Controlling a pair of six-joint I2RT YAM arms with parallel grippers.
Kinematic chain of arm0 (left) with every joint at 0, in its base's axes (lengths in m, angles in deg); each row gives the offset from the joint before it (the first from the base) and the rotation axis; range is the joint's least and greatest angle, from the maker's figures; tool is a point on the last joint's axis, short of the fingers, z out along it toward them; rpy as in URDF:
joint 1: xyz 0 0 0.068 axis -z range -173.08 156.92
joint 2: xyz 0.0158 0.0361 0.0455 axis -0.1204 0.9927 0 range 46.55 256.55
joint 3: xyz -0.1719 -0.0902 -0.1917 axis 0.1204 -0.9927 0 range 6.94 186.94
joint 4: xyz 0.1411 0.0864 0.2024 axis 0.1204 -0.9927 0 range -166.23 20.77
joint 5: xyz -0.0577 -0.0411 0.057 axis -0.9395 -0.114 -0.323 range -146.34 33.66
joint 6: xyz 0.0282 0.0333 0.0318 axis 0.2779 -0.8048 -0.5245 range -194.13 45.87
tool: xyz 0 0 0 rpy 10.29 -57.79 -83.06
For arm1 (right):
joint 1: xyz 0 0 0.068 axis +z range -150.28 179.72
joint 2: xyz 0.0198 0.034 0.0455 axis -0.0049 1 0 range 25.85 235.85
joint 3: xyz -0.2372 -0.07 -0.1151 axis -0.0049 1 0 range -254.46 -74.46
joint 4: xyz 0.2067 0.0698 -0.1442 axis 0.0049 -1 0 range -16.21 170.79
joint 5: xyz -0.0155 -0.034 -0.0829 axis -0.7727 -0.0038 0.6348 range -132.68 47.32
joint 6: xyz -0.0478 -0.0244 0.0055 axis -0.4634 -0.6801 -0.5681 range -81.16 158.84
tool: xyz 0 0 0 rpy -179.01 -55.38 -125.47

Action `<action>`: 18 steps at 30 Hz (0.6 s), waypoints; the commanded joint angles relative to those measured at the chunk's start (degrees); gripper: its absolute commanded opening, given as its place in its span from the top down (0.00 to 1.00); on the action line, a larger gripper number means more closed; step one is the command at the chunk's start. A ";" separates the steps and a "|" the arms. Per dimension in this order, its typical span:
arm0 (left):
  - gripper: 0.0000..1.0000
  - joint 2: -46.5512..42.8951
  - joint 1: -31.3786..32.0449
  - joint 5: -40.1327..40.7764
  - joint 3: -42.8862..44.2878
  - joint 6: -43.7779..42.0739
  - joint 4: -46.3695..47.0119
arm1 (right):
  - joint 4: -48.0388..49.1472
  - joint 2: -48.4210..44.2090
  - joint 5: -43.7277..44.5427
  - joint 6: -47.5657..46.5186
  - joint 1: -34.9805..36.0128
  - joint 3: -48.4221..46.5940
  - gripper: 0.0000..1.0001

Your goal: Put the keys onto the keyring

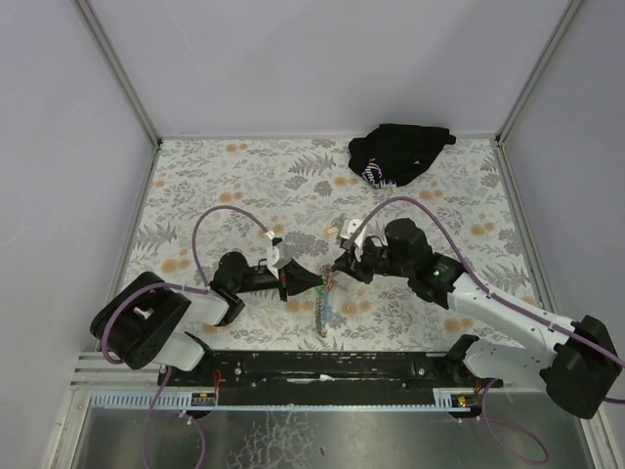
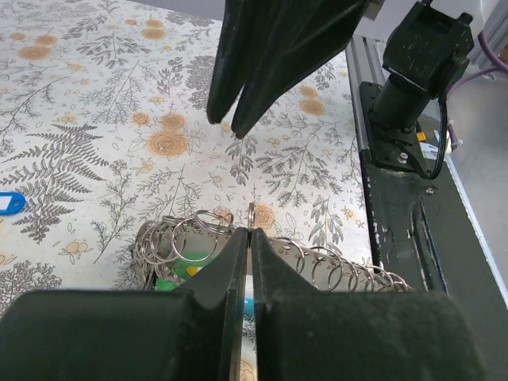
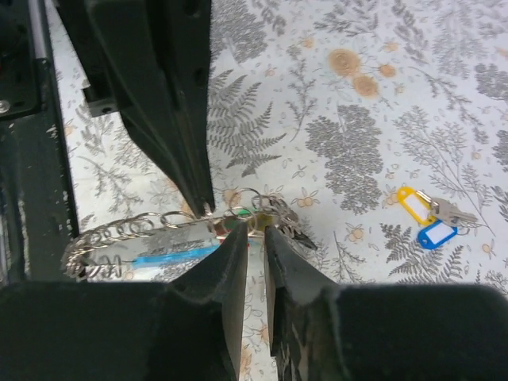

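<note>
The keyring is a cluster of thin metal rings (image 2: 186, 238) with green and yellow tags on a light-blue and grey lanyard (image 1: 324, 311) lying between the arms. My left gripper (image 1: 312, 281) is shut on one upright ring (image 2: 251, 216) at its fingertips (image 2: 238, 238). My right gripper (image 1: 338, 266) comes from the opposite side. Its jaws are nearly closed on the ring cluster (image 3: 266, 208) by the green tag. The keys (image 3: 451, 211), with a blue tag (image 3: 436, 233) and a yellow tag (image 3: 409, 203), lie loose on the cloth (image 1: 339, 229), apart from both grippers.
A black cloth bundle (image 1: 398, 153) lies at the back right. The black mounting rail (image 1: 322, 366) runs along the near edge, close in front of the lanyard's end (image 2: 413, 222). Grey walls close in the floral table (image 1: 215, 176).
</note>
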 commanded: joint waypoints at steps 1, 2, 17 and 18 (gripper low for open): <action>1.00 0.07 -0.01 3.56 -1.28 2.99 11.38 | 18.74 -3.23 -1.12 4.10 -2.24 7.07 0.77; 1.00 -0.26 0.04 4.21 -1.58 2.98 11.53 | 21.04 -3.55 -1.15 4.44 -2.58 8.55 0.75; 1.00 -0.78 -0.06 7.58 -4.30 5.11 17.03 | 34.68 3.25 -16.55 -0.39 -4.96 15.21 0.54; 1.00 -0.48 -0.03 7.19 -4.13 5.41 17.39 | 35.48 3.84 -17.07 -0.76 -4.96 15.54 0.55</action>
